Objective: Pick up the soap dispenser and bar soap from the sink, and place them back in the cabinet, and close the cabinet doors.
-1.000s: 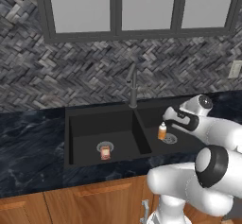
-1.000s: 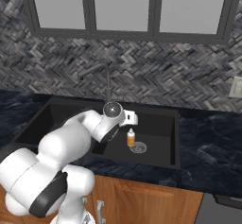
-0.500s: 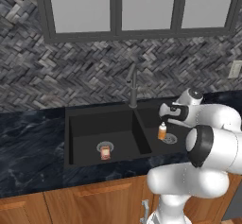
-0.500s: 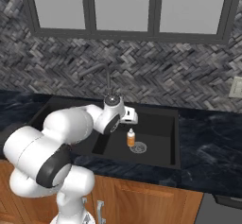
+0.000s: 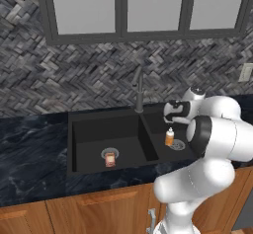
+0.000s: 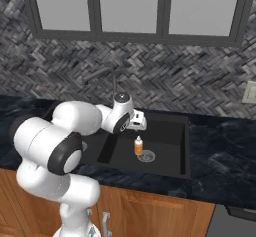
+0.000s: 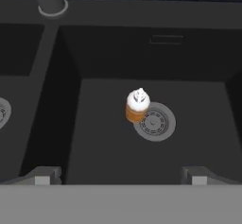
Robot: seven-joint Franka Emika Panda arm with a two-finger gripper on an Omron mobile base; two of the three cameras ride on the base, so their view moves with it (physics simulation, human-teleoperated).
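Fingertips (image 7: 41, 176) spread wide and clamped on nothing, our gripper (image 7: 118, 176) hangs above the right basin of the sink (image 5: 89, 129), looking down on the soap dispenser (image 7: 137, 106). We see the bottle standing upright on the basin floor, its base touching the left rim of the round drain (image 7: 155, 122), its pump top pointing up toward the hand. In the hand view it sits roughly midway between the two fingertips and somewhat ahead of them, so we judge the coming move to be mostly a straight descent, with a small reach toward the far wall, to bring the fingers down either side of the bottle's upright axis. From the left base view, the bottle (image 5: 169, 137) stands below the gripper (image 5: 173, 112), near the divider between the basins, with the faucet (image 5: 139, 90) just to the far left. The bar soap (image 5: 110, 159) rests by the drain of the left basin, well apart from the hand. We judge the task barely begun: both items remain in the sink.
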